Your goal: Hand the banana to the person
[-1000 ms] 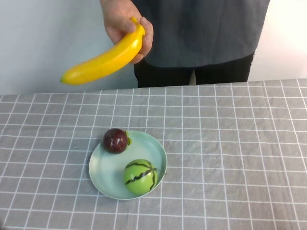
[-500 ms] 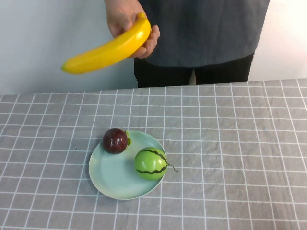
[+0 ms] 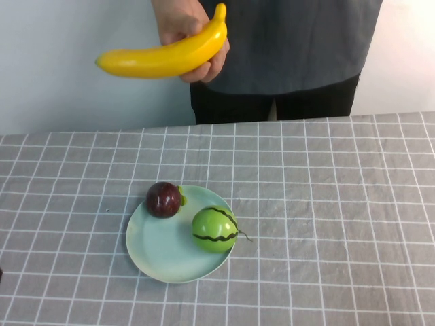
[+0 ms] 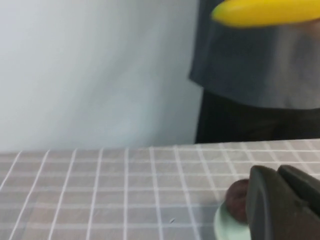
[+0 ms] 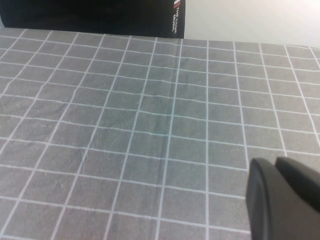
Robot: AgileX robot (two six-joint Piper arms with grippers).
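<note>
The banana [image 3: 163,58] is bright yellow and lies nearly level in the person's [image 3: 292,47] hand [image 3: 187,27], high above the far edge of the table. Its tip also shows in the left wrist view [image 4: 265,12], in front of the dark grey shirt [image 4: 260,75]. Only the tip of my left gripper shows in the high view. My left gripper [image 4: 278,171] is well above the table on the near side of the plate, jaws together and empty. My right gripper [image 5: 276,161] hangs over bare cloth, jaws together and empty.
A pale green plate [image 3: 153,251] on the grey checked cloth holds a dark red round fruit [image 3: 164,199] and a green striped round fruit [image 3: 214,230]. The red fruit [image 4: 237,197] sits well away from my left gripper's fingers.
The person has lifted the banana higher and turned it nearly level. The green striped fruit rolled from the plate's front to its right edge, then stayed.
</note>
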